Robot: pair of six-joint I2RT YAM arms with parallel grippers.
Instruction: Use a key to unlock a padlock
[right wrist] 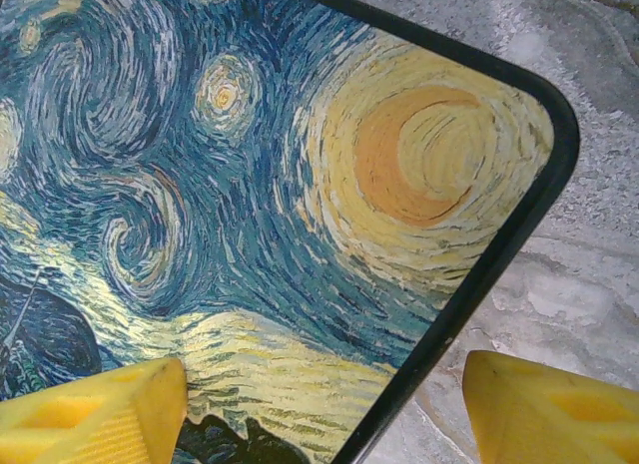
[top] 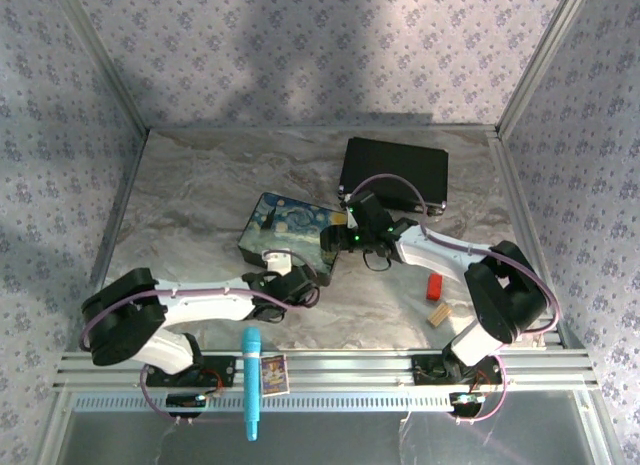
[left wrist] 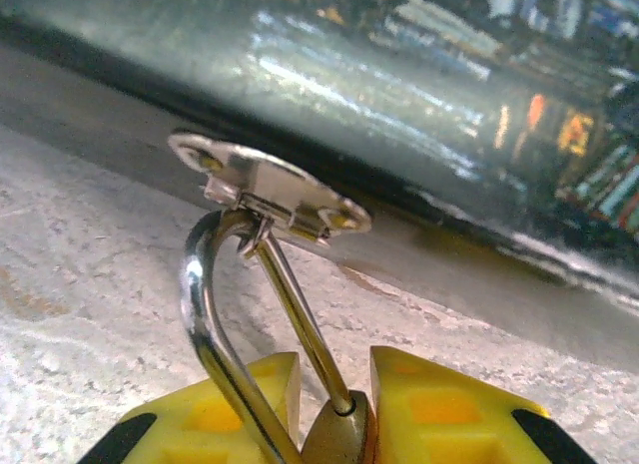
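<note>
Pinched between the yellow fingers (left wrist: 439,409) of the closed left tool (left wrist: 334,372): a tiny brass-gold padlock (left wrist: 337,439), thin silver shackle (left wrist: 205,324) pointing up, near the grey marble desk (left wrist: 80,284). On top of the shackle, a flat silver metal piece (left wrist: 270,190); cannot tell what it is. Over the rounded corner of a flat box painted with blue and yellow swirls (right wrist: 250,185): the right tool (right wrist: 324,374), wide open, holding nothing.

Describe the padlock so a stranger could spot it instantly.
Find the painted box mid-table. On its near side, the left gripper clamps the padlock: a brass body whose silver shackle hooks a metal hasp, unlike the loose red block.
</note>
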